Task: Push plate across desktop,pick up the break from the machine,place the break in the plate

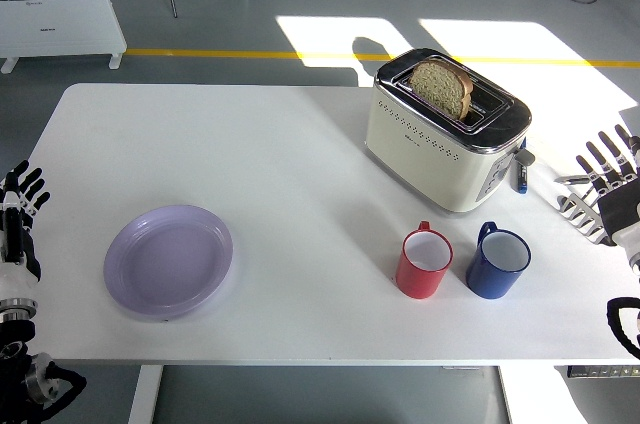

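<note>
White table [300,174] seen from above, its near edge along the bottom. A lavender plate [168,261] lies flat and empty on the near-left part of the tabletop, well apart from everything else on it. At the far right stands a cream toaster [445,144] with a chrome top, set at an angle to the table edges; a slice of brown bread [442,88] stands upright in one of its slots, the upper half projecting above the chrome. A lever [523,157] projects from the toaster's near-right end. Nearer than the toaster, two mugs stand upright just beside each other without touching: a red mug [424,263] on the left and a blue mug [498,263] on the right, both white inside and with handles pointing to the far side. The left hand [20,204] hovers at the table's left edge, fingers extended and relaxed, grasping nothing, apart from the plate. The right hand [603,184] is at the right edge, near the toaster's lever but not touching it, fingers spread and released, holding nothing. Beyond the table lies a grey floor with a yellow line [230,53] and a white heater [55,6] at the far left.
</note>
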